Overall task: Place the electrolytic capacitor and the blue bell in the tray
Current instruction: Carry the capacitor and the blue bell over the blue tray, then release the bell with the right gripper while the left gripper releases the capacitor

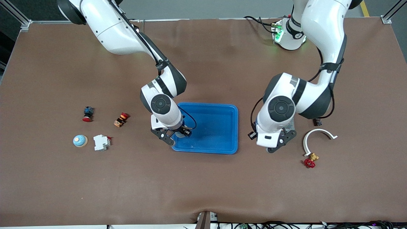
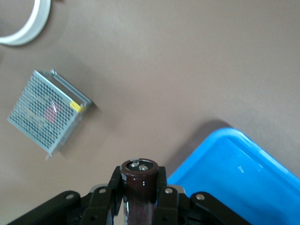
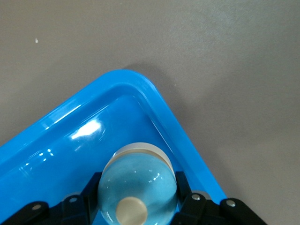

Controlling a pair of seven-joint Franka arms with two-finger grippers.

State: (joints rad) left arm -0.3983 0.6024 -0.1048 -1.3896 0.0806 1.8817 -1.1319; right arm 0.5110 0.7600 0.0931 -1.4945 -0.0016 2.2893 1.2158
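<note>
Tray (image 1: pixel 219 127): blue, mid-table between both arms.
Right gripper (image 1: pixel 173 135): over the tray's 8 o'clock corner, jaws pinching the blue bell (image 3: pixel 137 187).
Left gripper (image 1: pixel 276 143): above bare table beside the tray, jaws clamped on the electrolytic capacitor (image 2: pixel 139 183).

Brown mat covers whole table (image 1: pixel 63 190), slightly wrinkled nr the front edge. Aluminium frame posts (image 1: pixel 19 16) at the corners along the robots' side, grey floor (image 1: pixel 206 8) w/ a yellow stripe (image 1: pixel 365 9) past them. Cables (image 1: pixel 286 225) run along the front edge. Light even, soft shadows.
</note>
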